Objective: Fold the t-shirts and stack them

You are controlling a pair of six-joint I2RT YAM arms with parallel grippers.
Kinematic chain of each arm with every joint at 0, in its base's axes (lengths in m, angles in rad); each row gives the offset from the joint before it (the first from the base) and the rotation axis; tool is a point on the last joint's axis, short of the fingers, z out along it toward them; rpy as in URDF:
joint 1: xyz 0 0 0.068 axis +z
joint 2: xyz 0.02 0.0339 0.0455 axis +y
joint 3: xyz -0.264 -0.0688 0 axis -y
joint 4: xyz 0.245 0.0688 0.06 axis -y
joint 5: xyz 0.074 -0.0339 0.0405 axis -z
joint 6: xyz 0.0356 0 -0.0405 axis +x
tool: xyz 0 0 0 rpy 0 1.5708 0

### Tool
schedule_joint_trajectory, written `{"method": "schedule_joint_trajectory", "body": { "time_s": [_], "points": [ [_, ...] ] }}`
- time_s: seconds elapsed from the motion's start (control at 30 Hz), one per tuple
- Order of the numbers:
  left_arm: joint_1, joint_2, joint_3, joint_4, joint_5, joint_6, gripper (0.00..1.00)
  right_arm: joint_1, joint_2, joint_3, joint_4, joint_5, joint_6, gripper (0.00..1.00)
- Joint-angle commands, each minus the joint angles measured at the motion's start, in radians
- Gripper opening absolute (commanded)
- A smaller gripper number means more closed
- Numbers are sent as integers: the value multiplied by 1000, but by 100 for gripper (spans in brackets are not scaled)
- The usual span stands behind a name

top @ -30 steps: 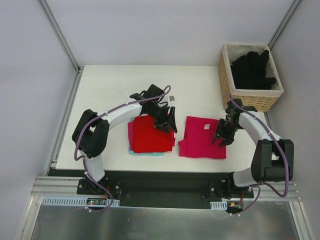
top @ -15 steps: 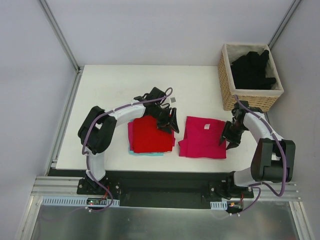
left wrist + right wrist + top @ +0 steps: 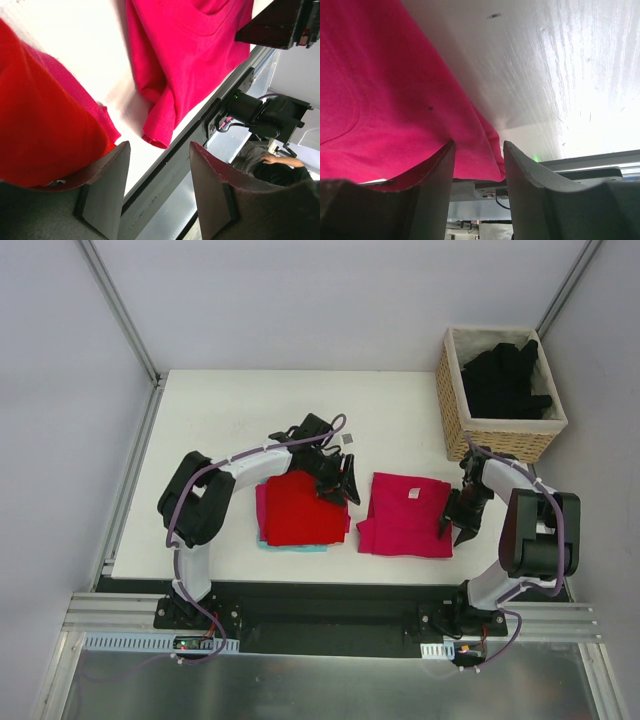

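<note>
left gripper, apart, between red t-shirt and magenta t-shirt; right gripper, apart, at its edge; basket beyond.

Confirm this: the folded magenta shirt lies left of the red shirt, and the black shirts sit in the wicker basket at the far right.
Wrong side. The top external view shows the folded magenta shirt lying right of the red shirt; the black shirts do sit in the wicker basket at the far right.
</note>
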State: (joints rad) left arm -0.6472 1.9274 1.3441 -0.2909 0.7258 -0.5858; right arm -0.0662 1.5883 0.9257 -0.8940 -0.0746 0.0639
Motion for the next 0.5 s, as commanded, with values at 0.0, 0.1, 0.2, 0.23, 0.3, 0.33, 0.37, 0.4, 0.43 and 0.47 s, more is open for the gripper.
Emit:
{"method": "schedule_joint_trajectory", "body": {
  "time_s": [0.0,0.1,0.2,0.23,0.3,0.33,0.37,0.4,0.43,0.47],
  "points": [
    [-3,2,43,24,18,-11,50,-14,21,39,6,10,-18,47],
    [-3,12,50,27,24,-20,50,-15,41,51,13,-10,-22,47],
    [-5,28,62,30,34,-26,50,-15,58,70,24,-42,-16,47],
    [-5,39,64,30,32,-29,50,-15,58,71,36,-47,-15,47],
    [-8,53,73,35,37,-35,50,-15,59,71,46,-65,-12,47],
    [-11,68,78,38,40,-39,50,-15,61,70,52,-71,-12,46],
    [-11,77,87,38,43,-40,51,-15,65,71,53,-73,-9,46],
    [-18,87,93,38,46,-42,51,-15,76,73,53,-79,-10,45],
    [-20,102,98,38,47,-43,51,-15,79,73,55,-82,-10,45],
    [-22,107,102,39,47,-42,51,-15,81,74,56,-85,-10,45]
  ]
}}
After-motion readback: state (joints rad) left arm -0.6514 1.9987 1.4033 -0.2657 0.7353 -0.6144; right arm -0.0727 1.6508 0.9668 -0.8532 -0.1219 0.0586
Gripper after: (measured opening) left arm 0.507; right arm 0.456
